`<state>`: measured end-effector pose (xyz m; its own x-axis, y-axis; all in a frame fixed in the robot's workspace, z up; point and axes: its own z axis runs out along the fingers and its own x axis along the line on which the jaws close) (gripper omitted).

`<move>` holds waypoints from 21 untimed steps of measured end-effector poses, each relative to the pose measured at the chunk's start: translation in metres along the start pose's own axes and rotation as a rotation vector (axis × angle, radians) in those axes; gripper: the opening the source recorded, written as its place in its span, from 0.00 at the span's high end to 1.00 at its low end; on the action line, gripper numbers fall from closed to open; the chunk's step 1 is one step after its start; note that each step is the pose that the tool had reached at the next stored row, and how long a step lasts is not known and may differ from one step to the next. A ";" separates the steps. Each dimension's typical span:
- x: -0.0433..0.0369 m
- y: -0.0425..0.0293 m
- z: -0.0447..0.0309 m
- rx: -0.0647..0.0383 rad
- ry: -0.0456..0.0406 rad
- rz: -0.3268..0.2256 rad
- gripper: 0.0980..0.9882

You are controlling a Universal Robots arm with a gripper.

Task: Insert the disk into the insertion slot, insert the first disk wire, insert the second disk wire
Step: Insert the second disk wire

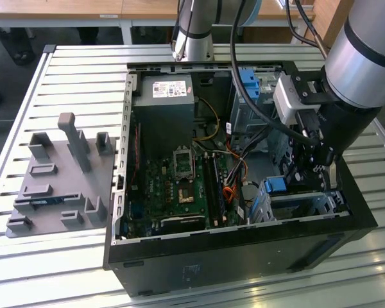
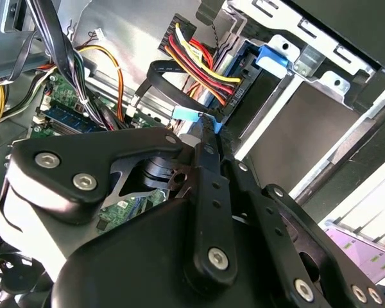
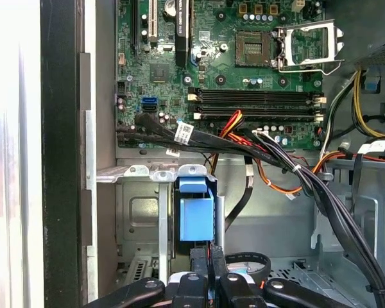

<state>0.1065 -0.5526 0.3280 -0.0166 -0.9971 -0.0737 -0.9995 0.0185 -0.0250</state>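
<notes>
Disk [image 2: 226, 106] looks like it's already sitting in the insertion slot [image 1: 308, 202], the low grey cage in the near corner of the computer case [image 1: 244, 256] on the exterior view's right. All I can really make out of it is a strip of the blue carrier in the second wrist view, just beside the upright blue latch [image 2: 273, 58].

A bundle of red, yellow and black wires [image 2: 199, 58] ends in a black plug [image 2: 239, 95] right against that blue edge, so my guess is one wire is in. Can't confirm it's fully seated though.

The pincer [image 2: 208, 131] is down in that same corner, fingers drawn tight together. In both wrist views it seems to be pinching the end of a flat black cable [image 3: 244, 260], with a little blue plug tip [image 2: 217, 126] poking out just short of the carrier edge. So I'd call this the second wire step, plug near the socket but not in.

How I'd play it:
- line the plug up square with the disk's back edge, since these plugs are keyed and a tilted one jams
- go slow and straight, no wiggling sideways
- watch the wire bundle, it's touching close to the plug's path and could snag
- the cable loop behind the fingers looks springy and may twist the plug, so a firm grip matters
</notes>
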 end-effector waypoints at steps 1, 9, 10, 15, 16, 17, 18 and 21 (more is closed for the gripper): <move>0.0000 -0.0003 0.0001 0.000 0.0000 0.000 0.94; 0.0000 -0.0005 -0.0001 0.000 -0.0002 0.000 0.86; 0.0000 -0.0005 -0.0005 0.000 -0.0003 0.000 0.86; -0.0003 -0.0006 -0.0035 0.000 -0.0001 0.000 0.86; -0.0003 -0.0006 -0.0042 0.000 -0.0002 0.000 0.86; -0.0004 -0.0007 -0.0053 0.000 -0.0002 0.000 0.86; -0.0005 -0.0007 -0.0065 0.000 -0.0002 0.000 0.86; -0.0008 -0.0008 -0.0108 -0.001 -0.0001 0.000 0.86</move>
<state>0.1070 -0.5526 0.3389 -0.0167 -0.9971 -0.0738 -0.9995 0.0185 -0.0238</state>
